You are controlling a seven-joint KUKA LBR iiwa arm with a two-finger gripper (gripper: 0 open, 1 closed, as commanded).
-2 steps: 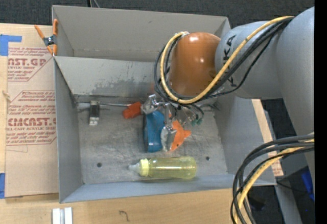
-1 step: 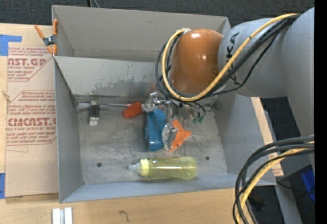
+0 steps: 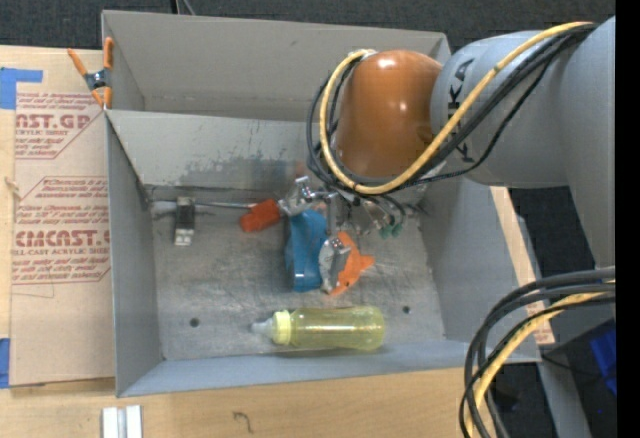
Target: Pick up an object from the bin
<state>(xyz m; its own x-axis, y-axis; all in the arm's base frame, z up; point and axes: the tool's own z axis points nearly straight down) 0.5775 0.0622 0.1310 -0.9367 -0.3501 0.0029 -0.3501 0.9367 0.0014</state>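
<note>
Roughly centre frame: gripper (image 3: 318, 226) sits low over a blue block-like object (image 3: 303, 264) mid-bin. Claw open or closed: cannot tell. Orange piece (image 3: 352, 269) just right of it. Yellow bottle (image 3: 330, 328) lies below.

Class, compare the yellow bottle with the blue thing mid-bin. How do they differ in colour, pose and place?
Colour: the bottle is pale, see-through yellow; the blue thing is solid blue.
Pose: the bottle lies across the bin; the blue thing runs back to front.
Place: the bottle is by the front wall, away from the pincer; the blue thing lies right at it.
Both rest on the floor.
</note>
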